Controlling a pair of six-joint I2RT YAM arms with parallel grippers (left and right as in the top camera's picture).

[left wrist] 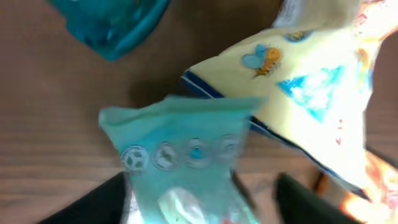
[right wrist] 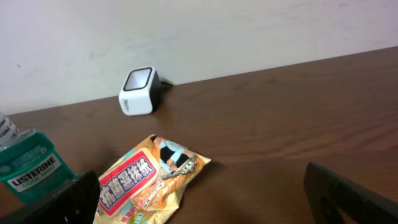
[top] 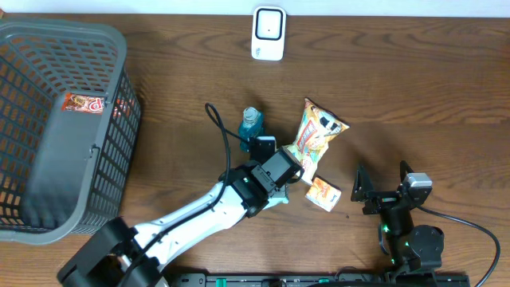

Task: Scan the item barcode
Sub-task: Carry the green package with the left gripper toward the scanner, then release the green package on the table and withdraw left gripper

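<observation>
While L fingers (left wrist: 87, 208), R fingers (right wrist: 354, 196) wide, LISTERINE label on teal bottle (right wrist: 31, 165)

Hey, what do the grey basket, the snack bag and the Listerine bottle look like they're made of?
The grey basket looks like moulded matte plastic, going by its even open lattice walls. The snack bag seems to be thin glossy printed film, crinkled and catching light, perhaps a foil laminate. The Listerine bottle appears to be see-through teal plastic with a printed label, paper or film.
</observation>
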